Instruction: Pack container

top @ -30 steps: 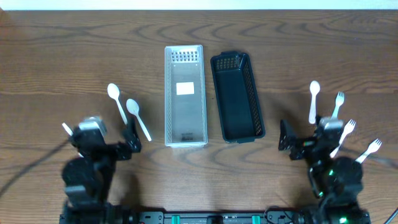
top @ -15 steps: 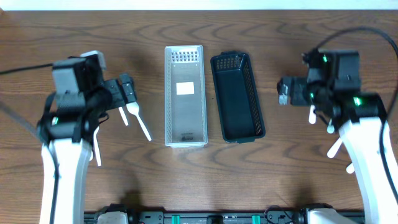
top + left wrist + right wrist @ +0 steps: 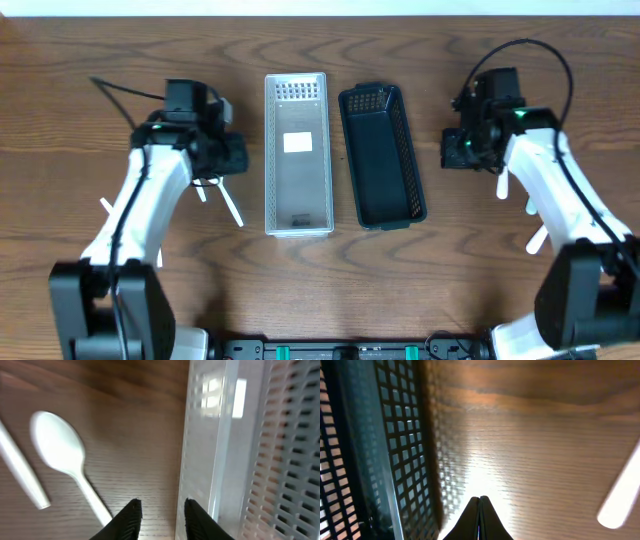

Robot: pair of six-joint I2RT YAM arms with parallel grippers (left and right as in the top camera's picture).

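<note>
A clear slotted container (image 3: pixel 297 155) and a black mesh basket (image 3: pixel 382 155) lie side by side mid-table. My left gripper (image 3: pixel 228 156) hangs just left of the clear container (image 3: pixel 225 435), its jaws a little apart with nothing between them. A white spoon (image 3: pixel 59 449) lies on the wood ahead and to the left of my left gripper (image 3: pixel 160 506), and a second white handle (image 3: pixel 20 472) lies farther left. My right gripper (image 3: pixel 454 150) hovers right of the black basket (image 3: pixel 370 435). In the right wrist view my right gripper (image 3: pixel 480 501) is shut and holds nothing.
A white spoon handle (image 3: pixel 232 208) shows below the left gripper. White utensils (image 3: pixel 503 185) lie on the right side, partly under the right arm, one blurred at the right wrist view's edge (image 3: pixel 620 497). Another white piece (image 3: pixel 106 208) lies at the far left.
Both arms swung up from the front edge to beside the containers. The right gripper's jaws closed fully. The left gripper's jaws narrowed.
</note>
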